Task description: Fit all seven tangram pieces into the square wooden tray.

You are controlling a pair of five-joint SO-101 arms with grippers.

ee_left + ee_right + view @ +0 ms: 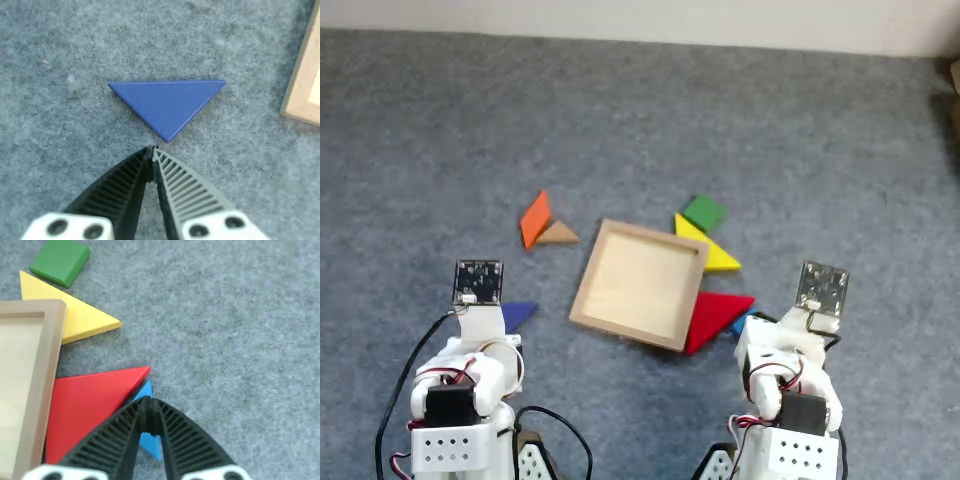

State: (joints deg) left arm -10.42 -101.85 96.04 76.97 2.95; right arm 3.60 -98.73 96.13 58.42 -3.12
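Observation:
The square wooden tray point(588, 300) lies empty mid-table. An orange parallelogram point(534, 218) and a tan triangle point(558, 234) lie to its left. A green square point(704, 212), a yellow triangle point(712, 250) and a red triangle point(716, 312) lie along its right side. The dark blue triangle point(165, 102) rests on the carpet just ahead of my left gripper point(151, 148), which is shut and empty. My right gripper point(147, 401) is shut too, its tips over a light blue piece point(148, 440) tucked beside the red triangle point(90, 407).
Grey carpet covers the table, with wide free space beyond the tray and to the right. The tray's edge point(302, 85) sits close to the dark blue triangle. Both arm bases point(450, 420) stand at the near edge.

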